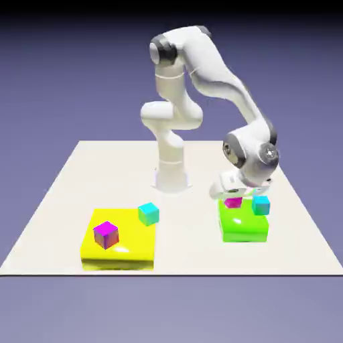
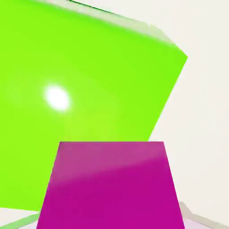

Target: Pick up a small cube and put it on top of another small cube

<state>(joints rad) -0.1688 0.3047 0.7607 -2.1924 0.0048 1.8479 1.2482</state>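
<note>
Magenta cube (image 2: 114,192) held btwn gripper (image 1: 233,195) tips, at green block (image 1: 243,231)'s rear edge; prob. light, stiff, maybe slick. Best grip: opp. flat sides, mid-height, w/ level jaws.

arm (image 1: 218,74): glossy white | segments: smooth, rounded | joint caps: dark grey, round | base (image 1: 171,181): white

The small cube (image 1: 233,203) is between the hand's (image 1: 233,200) tips. One block (image 1: 243,230) is in front of the hand, with a second cube (image 1: 261,206) at its back corner, to the exterior view's right. Well apart, to the hand's left there, a third cube (image 1: 106,235) sits on another block (image 1: 134,244). A fourth cube (image 1: 149,214) is at that block's back corner.
</note>
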